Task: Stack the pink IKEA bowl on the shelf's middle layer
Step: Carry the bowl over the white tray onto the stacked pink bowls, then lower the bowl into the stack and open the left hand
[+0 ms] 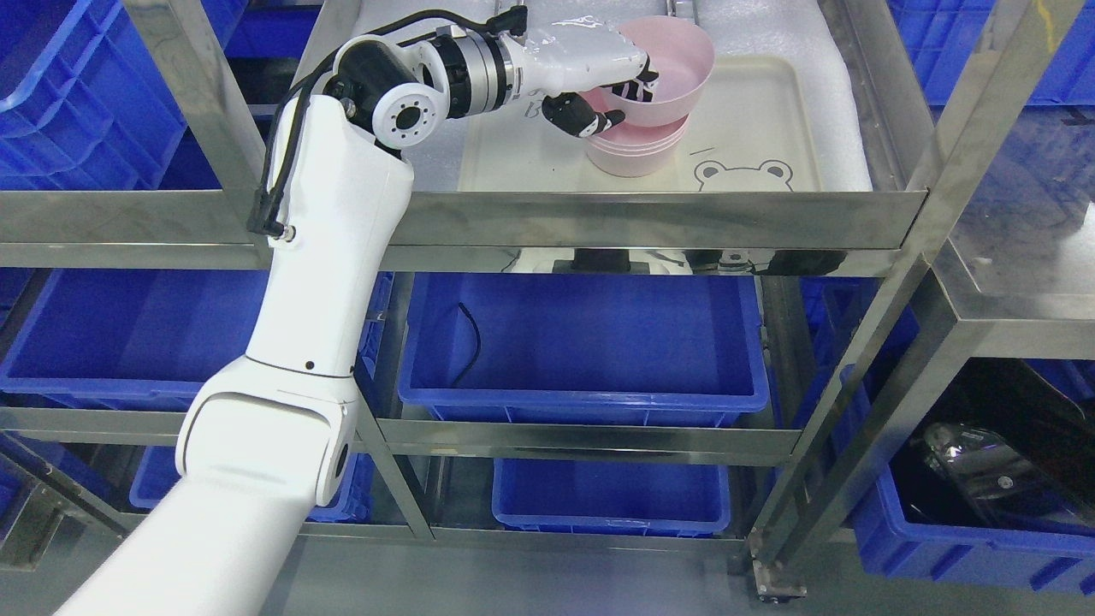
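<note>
On cream tray (753, 111), left hand (599, 81) gripping pink bowl (676, 64), tilted above pink stack (637, 154)

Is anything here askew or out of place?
Yes: the top pink bowl, gripped at its rim by the left hand, sits tilted on the stack of pink bowls on the tray, not yet nested flat.

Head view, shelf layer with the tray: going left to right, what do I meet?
Left arm's elbow joint → left hand gripping the tilted pink bowl over the pink bowl stack → bear drawing on the cream tray → right shelf post.
</note>
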Robot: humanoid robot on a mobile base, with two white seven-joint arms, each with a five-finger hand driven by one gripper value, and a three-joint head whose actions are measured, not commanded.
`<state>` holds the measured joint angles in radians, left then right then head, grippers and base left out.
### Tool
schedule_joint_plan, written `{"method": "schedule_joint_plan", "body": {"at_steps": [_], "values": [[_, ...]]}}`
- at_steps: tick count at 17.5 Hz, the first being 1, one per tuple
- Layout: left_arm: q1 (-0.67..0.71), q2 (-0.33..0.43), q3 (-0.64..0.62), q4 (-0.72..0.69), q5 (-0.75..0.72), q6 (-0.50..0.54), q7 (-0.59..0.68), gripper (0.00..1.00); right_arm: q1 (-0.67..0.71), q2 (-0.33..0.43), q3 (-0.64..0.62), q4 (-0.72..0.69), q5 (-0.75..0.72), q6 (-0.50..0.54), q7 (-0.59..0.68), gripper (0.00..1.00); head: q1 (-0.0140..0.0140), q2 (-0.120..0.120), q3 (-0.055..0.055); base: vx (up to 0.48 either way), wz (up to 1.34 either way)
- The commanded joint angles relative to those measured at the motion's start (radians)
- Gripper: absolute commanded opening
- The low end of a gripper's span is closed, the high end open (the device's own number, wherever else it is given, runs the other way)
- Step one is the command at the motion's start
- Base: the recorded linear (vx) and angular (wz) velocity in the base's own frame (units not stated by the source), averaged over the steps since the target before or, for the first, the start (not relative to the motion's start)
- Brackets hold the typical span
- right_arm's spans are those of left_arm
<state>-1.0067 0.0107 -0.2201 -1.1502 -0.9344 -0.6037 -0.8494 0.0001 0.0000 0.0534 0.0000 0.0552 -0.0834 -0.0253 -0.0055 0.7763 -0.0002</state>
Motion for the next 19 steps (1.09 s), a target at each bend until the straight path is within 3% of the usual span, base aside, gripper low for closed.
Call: {"method": "schedule_joint_plan", "body": {"at_steps": [1, 5, 16, 18, 19], "values": [[-0.041, 0.026, 0.038, 0.011, 0.006, -0.002, -0.014, 0.1, 0.023, -0.017, 0.0, -0.017, 0.0, 0.001, -0.001, 1.0, 0.0, 0.0, 0.0, 0.0, 0.0], [-0.014, 0.066, 0.033, -0.009, 0.009, -0.008, -0.025, 0.1, 0.023, -0.017, 0.0, -0.017, 0.0, 0.001, -0.001, 1.0, 0.0, 0.0, 0.0, 0.0, 0.0], [0.036, 0.054, -0.001, -0.032, 0.034, -0.024, -0.03, 0.12, 0.023, -0.017, 0.0, -0.017, 0.0, 0.001, -0.001, 1.0, 0.0, 0.0, 0.0, 0.0, 0.0], [0.031, 0.054, -0.001, -0.032, 0.025, -0.022, -0.02, 0.31, 0.023, -0.017, 0.0, -0.017, 0.0, 0.001, -0.001, 1.0, 0.0, 0.0, 0.0, 0.0, 0.0], [0.031, 0.054, -0.001, -0.031, 0.023, -0.021, -0.02, 0.54, 0.023, -0.017, 0.0, -0.017, 0.0, 0.001, -0.001, 1.0, 0.0, 0.0, 0.0, 0.0, 0.0]]}}
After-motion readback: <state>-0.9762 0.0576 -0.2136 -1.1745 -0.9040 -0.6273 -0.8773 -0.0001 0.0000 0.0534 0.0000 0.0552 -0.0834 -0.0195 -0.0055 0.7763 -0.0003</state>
